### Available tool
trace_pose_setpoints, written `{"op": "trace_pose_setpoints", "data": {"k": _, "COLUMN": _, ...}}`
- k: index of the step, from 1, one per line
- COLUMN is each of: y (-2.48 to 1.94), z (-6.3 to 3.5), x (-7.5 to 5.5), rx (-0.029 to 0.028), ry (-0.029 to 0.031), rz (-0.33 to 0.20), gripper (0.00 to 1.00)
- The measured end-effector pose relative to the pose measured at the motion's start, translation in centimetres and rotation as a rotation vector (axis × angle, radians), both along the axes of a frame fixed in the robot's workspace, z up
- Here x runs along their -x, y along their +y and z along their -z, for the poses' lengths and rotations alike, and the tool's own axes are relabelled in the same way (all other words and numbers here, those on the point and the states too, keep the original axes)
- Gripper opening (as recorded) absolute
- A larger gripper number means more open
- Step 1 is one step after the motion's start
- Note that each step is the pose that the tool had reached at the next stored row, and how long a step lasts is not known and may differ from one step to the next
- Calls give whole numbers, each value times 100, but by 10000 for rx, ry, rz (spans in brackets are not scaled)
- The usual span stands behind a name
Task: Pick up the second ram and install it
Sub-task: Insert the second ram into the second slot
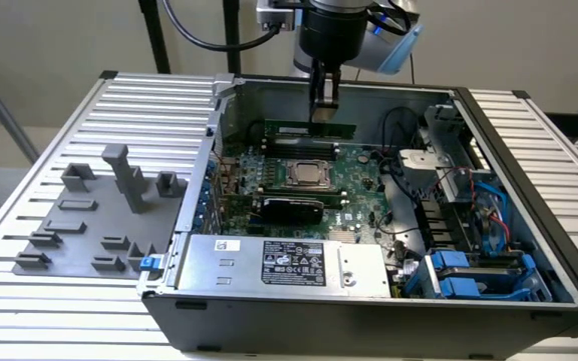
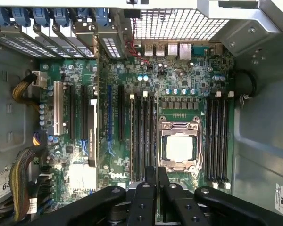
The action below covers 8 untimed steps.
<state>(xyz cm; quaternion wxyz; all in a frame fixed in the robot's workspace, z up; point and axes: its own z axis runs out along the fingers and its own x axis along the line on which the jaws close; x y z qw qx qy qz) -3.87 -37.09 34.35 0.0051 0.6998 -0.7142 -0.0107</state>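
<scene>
From the exterior view, a plain look at the second ram (image 1: 304,128): upright on its long edge just beyond the processor socket (image 1: 307,174), pinched at its top edge by the jaws of the gripper (image 1: 321,113). Whether seated in a slot, impossible to tell. Reaching straight down into the open case (image 1: 530,248). From the wrist view, looking past the close-set jaws onto memory slots (image 2: 144,136) beside the socket. Nearer the front, a black expansion card (image 1: 289,207) and power supply (image 1: 284,263); grey holder blocks (image 1: 118,195) well apart on the tabletop (image 1: 560,173).

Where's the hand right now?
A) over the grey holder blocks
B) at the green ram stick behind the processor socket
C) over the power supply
B: the hand hangs at the top edge of the green ram stick, beyond the processor socket.
</scene>
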Motion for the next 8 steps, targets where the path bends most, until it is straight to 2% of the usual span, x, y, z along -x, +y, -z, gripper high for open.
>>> {"op": "trace_pose_setpoints", "data": {"k": 8, "y": 0, "z": 0, "x": 0, "rx": 0, "ry": 0, "rz": 0, "gripper": 0}}
